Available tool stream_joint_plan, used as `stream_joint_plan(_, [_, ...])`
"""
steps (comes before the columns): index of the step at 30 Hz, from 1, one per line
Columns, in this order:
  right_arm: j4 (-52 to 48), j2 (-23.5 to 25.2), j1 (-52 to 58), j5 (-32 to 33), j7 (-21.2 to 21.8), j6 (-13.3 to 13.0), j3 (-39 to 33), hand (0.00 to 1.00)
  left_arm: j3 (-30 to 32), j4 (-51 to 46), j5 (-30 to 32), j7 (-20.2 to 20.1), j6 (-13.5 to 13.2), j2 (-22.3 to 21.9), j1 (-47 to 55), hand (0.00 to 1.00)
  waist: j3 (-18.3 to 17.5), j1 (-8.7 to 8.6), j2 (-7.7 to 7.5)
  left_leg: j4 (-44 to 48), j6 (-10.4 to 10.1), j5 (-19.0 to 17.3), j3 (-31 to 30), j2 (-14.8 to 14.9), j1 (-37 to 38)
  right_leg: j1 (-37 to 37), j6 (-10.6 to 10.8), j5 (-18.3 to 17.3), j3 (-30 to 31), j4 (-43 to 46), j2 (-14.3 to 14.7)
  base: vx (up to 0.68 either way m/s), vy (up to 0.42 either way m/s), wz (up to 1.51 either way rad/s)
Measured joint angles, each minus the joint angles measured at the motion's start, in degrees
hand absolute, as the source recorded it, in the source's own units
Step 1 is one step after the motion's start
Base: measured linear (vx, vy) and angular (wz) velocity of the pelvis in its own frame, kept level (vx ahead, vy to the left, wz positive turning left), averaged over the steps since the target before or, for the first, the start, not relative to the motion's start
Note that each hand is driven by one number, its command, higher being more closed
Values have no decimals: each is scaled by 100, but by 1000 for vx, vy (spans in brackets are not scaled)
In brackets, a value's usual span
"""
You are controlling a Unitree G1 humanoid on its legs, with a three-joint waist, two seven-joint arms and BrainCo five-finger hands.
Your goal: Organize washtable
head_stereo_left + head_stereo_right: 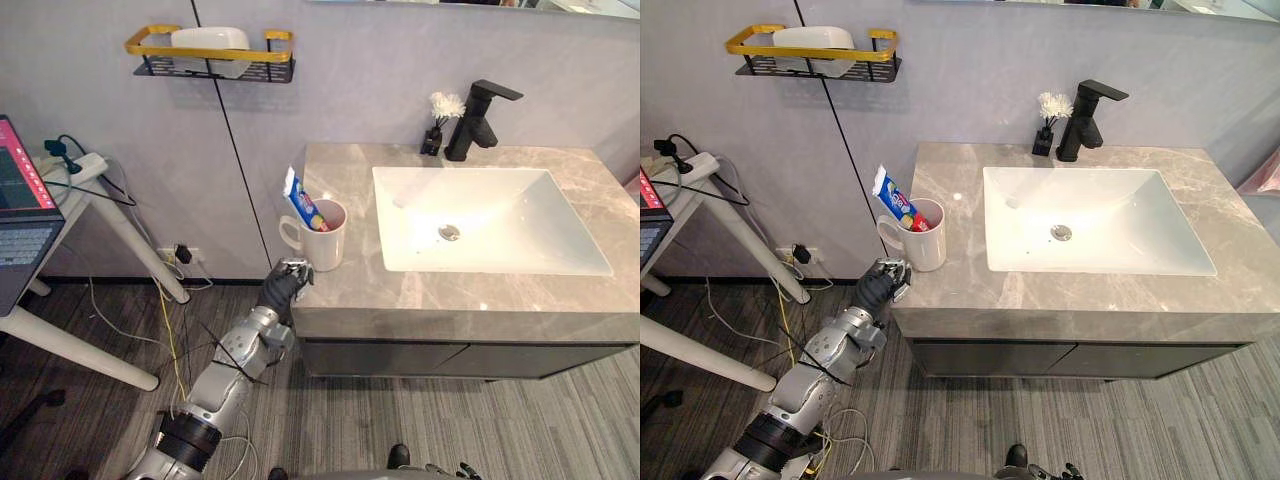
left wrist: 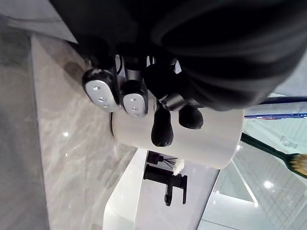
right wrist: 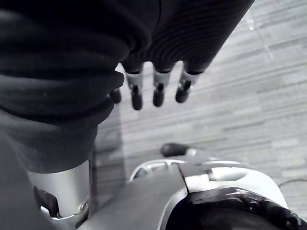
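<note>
Right now the left hand (image 1: 288,280) sits at the front left edge of the countertop (image 1: 350,295), just in front of the white mug (image 1: 324,240). Its fingers are partly curled and grasp nothing; whether the tips touch the mug I cannot tell. The mug stands upright with a toothpaste tube (image 1: 303,205) and a green toothbrush (image 2: 273,151) leaning out of it. Its handle (image 1: 289,233) points towards the counter's left edge. The step looks like taking hold of the mug, so the fingers should spread first and wrap the body low, keeping it level so nothing tips out. The mug is near the left edge, so any push should go inward. Bare stone lies between it and the sink basin (image 1: 380,225), and more behind, towards the black faucet (image 1: 478,120). The right hand (image 3: 156,91) hangs over the floor, fingers straight and released.
</note>
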Motion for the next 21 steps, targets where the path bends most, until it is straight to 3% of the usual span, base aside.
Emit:
stream_joint_plan(12, [-328,-1,139,-4,-4,0,7,0,49,173,17,15,-6,-210,-322,100,69,-12,79,42,3,-52,102,10,-67,-119,4,2,88,-5,6,-5,-3,-4])
stream_joint_plan(21, [-376,-10,139,-4,-15,-9,0,0,-290,174,171,20,-5,-383,-689,100,129,-30,119,43,-3,-58,89,-12,-74,-120,6,3,75,-3,-13,0,0,0])
